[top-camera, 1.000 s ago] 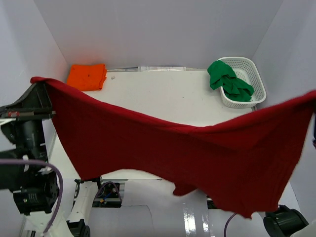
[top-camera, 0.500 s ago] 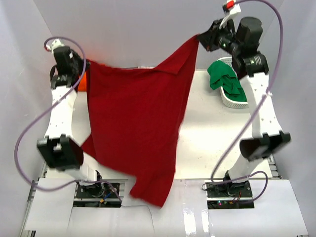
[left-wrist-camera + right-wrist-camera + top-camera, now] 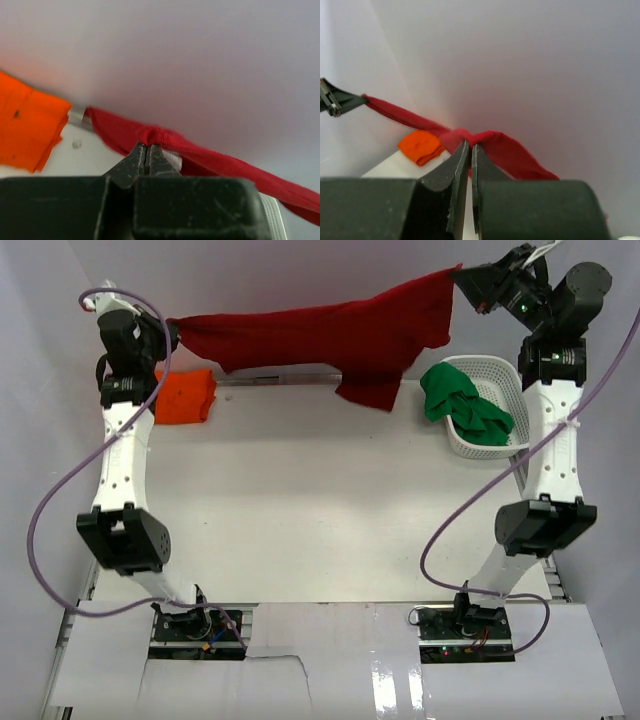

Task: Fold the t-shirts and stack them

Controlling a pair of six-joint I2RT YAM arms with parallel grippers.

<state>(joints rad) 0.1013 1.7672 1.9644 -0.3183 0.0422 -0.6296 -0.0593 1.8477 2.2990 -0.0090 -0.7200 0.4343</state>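
Black-fingered, the left gripper point(image 3: 146, 147) is clenched on a bunched edge of the dark red t-shirt point(image 3: 330, 330), with only a fold of cloth between its tips. The right gripper point(image 3: 470, 145) is clamped the same way on a knot of the shirt at its other end. Each wrist view shows its own pinch up close (the overhead view gives only the cloth's two ends meeting the grippers). The right wrist view also catches the left gripper across the span. From above, the shirt hangs stretched between the two raised arms along the far wall, over the far edge of the table point(image 3: 320, 500), one flap drooping lower right of the middle. The folded orange t-shirt point(image 3: 178, 398) lies at the far left corner, near the left gripper. Only the overhead view shows the green t-shirt point(image 3: 460, 405), crumpled and spilling over the rim of the white lattice basket point(image 3: 515, 390) at the far right.
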